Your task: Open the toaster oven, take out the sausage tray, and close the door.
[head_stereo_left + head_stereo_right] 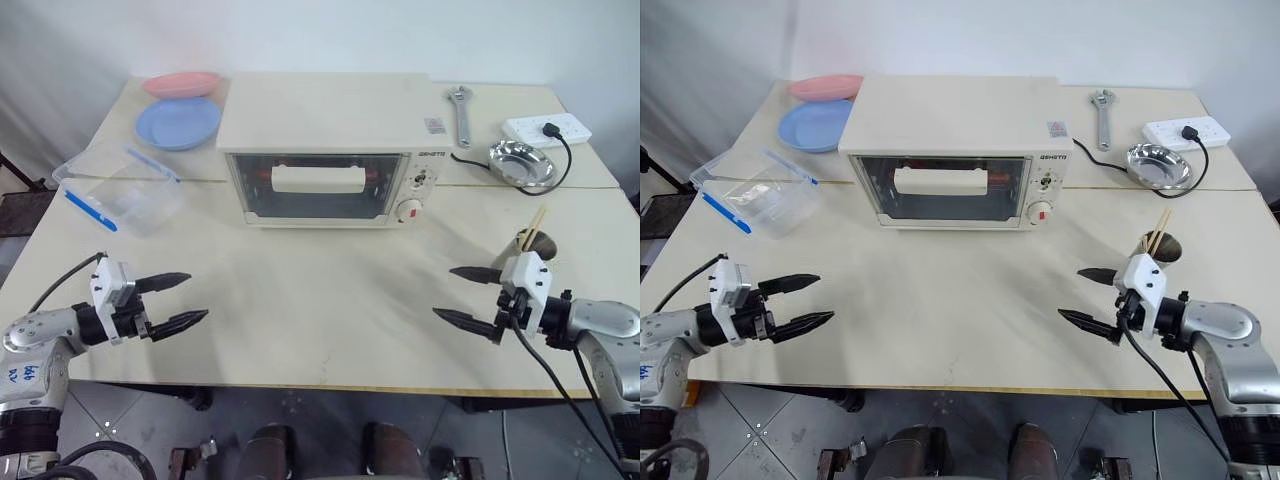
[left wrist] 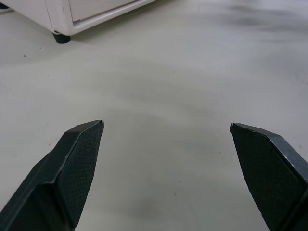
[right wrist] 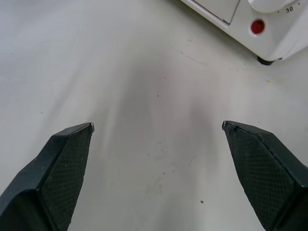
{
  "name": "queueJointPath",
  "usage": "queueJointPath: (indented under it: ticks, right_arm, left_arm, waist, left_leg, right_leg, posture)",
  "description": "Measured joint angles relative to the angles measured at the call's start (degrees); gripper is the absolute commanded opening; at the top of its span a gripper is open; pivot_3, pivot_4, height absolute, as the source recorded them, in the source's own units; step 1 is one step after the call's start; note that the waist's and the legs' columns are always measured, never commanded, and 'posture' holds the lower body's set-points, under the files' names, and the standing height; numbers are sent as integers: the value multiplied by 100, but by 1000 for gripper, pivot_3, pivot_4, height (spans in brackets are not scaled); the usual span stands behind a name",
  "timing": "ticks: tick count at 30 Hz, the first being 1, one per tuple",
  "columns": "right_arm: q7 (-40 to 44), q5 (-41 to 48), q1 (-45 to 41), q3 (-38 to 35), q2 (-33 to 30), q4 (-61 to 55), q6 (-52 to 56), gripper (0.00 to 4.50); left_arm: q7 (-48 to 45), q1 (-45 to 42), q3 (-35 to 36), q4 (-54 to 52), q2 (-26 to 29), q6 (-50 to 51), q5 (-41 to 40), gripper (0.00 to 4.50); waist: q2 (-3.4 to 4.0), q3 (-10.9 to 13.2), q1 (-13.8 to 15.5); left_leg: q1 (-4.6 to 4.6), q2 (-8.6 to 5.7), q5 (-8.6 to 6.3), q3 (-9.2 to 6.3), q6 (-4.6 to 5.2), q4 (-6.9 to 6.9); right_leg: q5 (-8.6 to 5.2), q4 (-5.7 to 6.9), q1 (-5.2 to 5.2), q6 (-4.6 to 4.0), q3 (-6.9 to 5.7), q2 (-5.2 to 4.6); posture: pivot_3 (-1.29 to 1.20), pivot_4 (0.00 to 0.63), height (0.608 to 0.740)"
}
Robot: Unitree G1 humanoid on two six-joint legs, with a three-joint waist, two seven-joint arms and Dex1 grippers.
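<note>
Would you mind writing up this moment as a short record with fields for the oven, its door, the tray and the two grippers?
toaster oven: stands at the middle back of the table, front facing the robot
door: shut, bar handle untouched
sausage tray: not clearly seen; something red shows behind the glass
left gripper: open, empty, over bare table, apart from the oven
right gripper: open, empty, over bare table, apart from the oven
task stage: nothing begun yet

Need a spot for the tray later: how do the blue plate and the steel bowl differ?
The blue plate is wide, matte and sits far left, partly over a pink plate; the steel bowl is smaller, shiny and stands alone on the right beside a black cable. Both are round and hold nothing.
</note>
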Motion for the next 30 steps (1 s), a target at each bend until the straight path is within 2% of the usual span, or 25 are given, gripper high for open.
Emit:
queueJointPath:
  ticks: [5,10,12,17,25,30]
  right_arm:
    - [-40,0,-218,156,0,-116,277,4500]
    - [-266,65,-781,543,53,-452,1143,4500]
    - [-370,156,-1162,716,202,-514,1522,4500]
    - [-740,85,-2775,1472,1030,-368,2152,4500]
    - [-607,-314,-4091,1786,1649,956,1482,4500]
    - [-314,-358,-4337,1825,1735,1150,1322,4500]
  left_arm:
    - [227,-16,-12,-31,-2,139,13,4478]
    - [548,-71,0,-190,-12,400,-23,4478]
    - [607,-140,29,-264,-36,512,-105,4478]
    - [448,-501,115,-281,-154,636,-504,4478]
    - [487,-590,431,-187,-334,532,-695,4478]
    - [545,-559,472,-197,-334,506,-696,4478]
  waist:
    - [0,0,-9]
    - [-2,2,-9]
    - [-4,2,-14]
    - [-12,6,-76]
    - [-18,8,-143]
    - [-18,8,-162]
  left_leg:
    - [0,2,0,0,0,1]
    - [-3,4,0,4,-1,5]
    - [-3,7,-1,8,-2,6]
    - [-7,34,-2,47,-12,15]
    - [-15,34,-13,53,-10,18]
    - [-14,39,-13,54,-10,24]
  right_leg:
    - [0,5,-3,0,1,0]
    - [0,23,-18,-1,3,-1]
    - [1,33,-24,-2,4,-1]
    - [10,70,-66,-18,-10,0]
    - [11,68,-73,-18,-24,-1]
    - [11,73,-73,-19,-24,1]
  posture:
    - [0,150,740]
    - [0,150,740]
    - [0,150,740]
    - [0,150,740]
    - [0,150,740]
    - [0,150,740]
